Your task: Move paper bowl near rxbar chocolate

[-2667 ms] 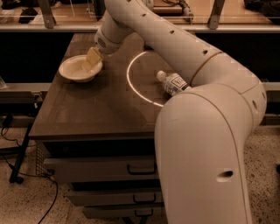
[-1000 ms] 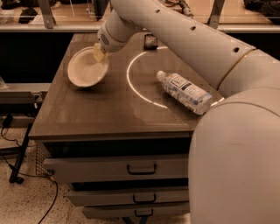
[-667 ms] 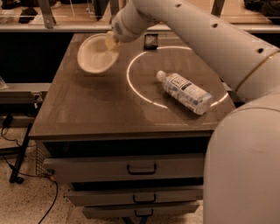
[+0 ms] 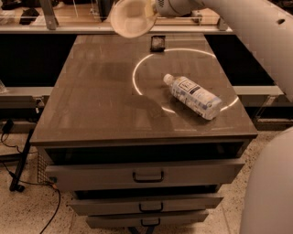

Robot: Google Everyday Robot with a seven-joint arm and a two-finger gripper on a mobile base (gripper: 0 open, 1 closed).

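Camera view showed the hand clamped on the right rim of the paper bowl. The bowl hung tilted, mouth facing the camera, above the surface at its far edge, near the rxbar chocolate.

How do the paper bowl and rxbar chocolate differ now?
The paper bowl is off-white, round and larger; the rxbar chocolate is dark, flat and rectangular. The bowl hangs tilted midair, held at its rim by the gripper at top; the bar lies near the table far edge.
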